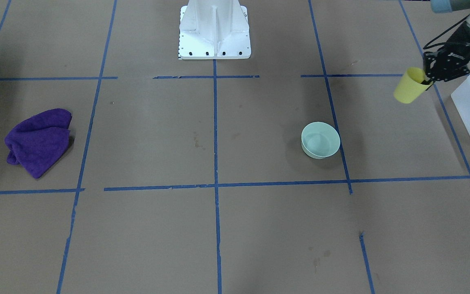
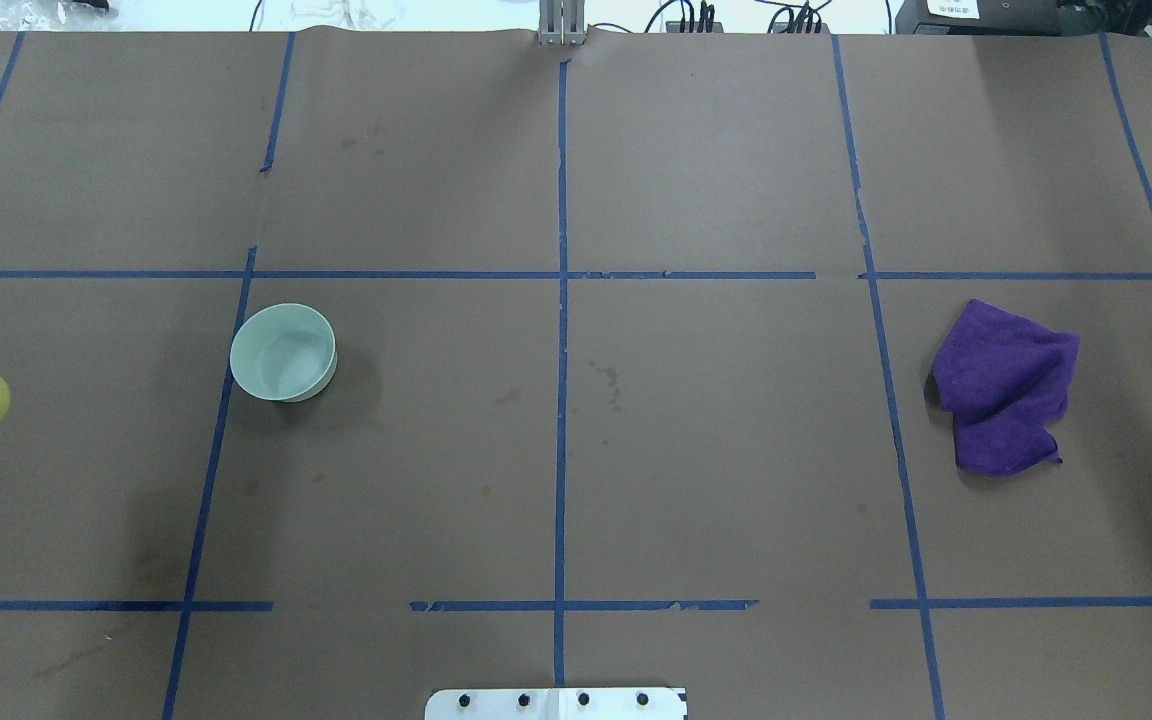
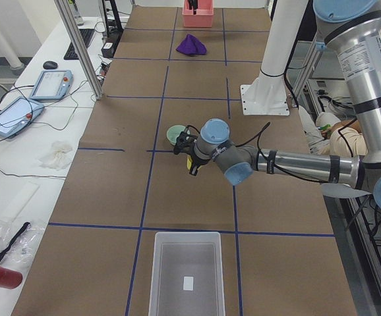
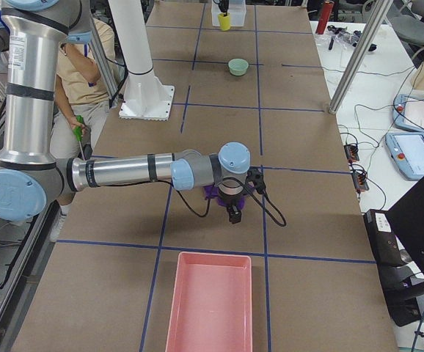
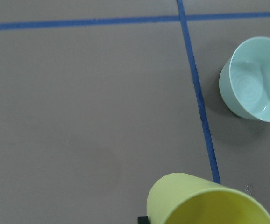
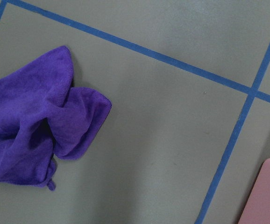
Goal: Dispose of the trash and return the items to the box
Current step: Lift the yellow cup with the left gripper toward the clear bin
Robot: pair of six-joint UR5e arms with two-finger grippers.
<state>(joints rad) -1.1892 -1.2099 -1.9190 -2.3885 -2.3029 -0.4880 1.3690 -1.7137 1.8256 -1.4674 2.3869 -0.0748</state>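
At the table's left end the frosted-white box [image 3: 187,273] sits against the end edge, about midway across. Toward the table's middle from it, and raised off the surface, the left gripper [image 1: 426,83] is clamped on the rim of the yellow cup [image 1: 409,87], with one finger inside the mouth and one outside. The cup hangs tilted, its base pointing toward the table's middle, apart from the box and not over it. Further along, in the left half, the pale mint-green bowl [image 1: 320,140] stands upright on the table beside a blue tape line [image 1: 343,159], roughly midway between the robot's edge and the operators' edge. The white pedestal [image 1: 214,30] stands at the middle of the robot's edge. In the right half lies a crumpled purple cloth [image 1: 39,141]. The right gripper [image 4: 234,214] hangs above it, pointing down, but I cannot tell how far its fingers are spread. A pink bin [image 4: 210,304] sits at the right end edge.
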